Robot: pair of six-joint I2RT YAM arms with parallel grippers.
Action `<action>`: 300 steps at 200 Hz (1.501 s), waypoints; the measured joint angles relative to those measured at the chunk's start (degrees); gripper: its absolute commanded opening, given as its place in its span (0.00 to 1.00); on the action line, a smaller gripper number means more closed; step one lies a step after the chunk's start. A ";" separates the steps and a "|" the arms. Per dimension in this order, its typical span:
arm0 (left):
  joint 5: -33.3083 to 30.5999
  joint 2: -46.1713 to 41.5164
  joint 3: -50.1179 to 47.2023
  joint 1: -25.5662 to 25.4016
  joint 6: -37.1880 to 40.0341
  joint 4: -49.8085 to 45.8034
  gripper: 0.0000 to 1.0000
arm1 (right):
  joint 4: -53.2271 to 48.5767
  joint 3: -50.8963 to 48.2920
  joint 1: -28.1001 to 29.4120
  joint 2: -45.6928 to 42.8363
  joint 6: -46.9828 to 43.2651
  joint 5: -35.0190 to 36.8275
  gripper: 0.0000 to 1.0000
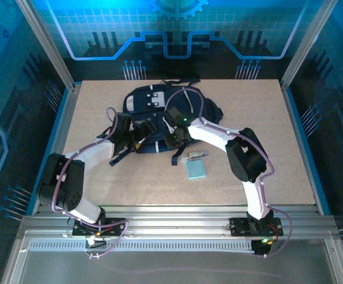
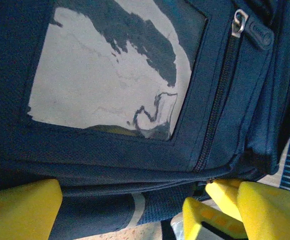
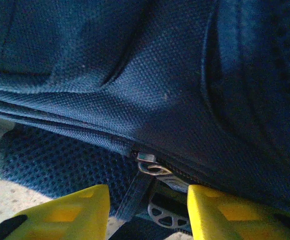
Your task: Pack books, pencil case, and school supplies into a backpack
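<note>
Losing the backpack (image 2: 110, 160) past every edge in both wrist views. Cutting off the yellow fingers (image 2: 25, 207) of the left pincer (image 2: 122, 202) at 6 o'clock, and those of the right pincer (image 3: 147, 200) likewise. Half-hiding a pierced metal piece (image 3: 164, 217) behind the zipper strap (image 3: 134, 195), at 6 o'clock of the right wrist view. Blending both pincers' tips into dark fabric in the top view, too small to read. Leaving the pale bits (image 1: 195, 155) at 5 o'clock of the backpack too small to name.
</note>
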 measured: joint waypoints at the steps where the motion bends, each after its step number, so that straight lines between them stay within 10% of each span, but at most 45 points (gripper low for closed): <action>1: -0.02 0.00 0.00 0.02 -0.13 0.07 0.92 | -0.02 0.11 0.11 0.09 -0.02 0.31 0.50; 53: 0.50 3.23 1.01 2.05 -0.92 2.56 0.92 | 0.07 3.61 2.10 3.63 -0.24 11.06 0.53; 106: 0.83 3.98 1.66 2.51 -0.70 2.97 0.92 | 1.20 6.19 1.53 6.95 1.46 12.52 0.17; 143: 0.94 3.98 1.73 2.80 -0.26 2.93 0.92 | 2.86 6.08 0.22 7.02 2.95 8.79 0.00; 300: -2.75 14.51 12.46 10.60 2.03 3.19 0.92 | 9.27 -4.35 -9.38 -2.27 1.70 -23.85 0.00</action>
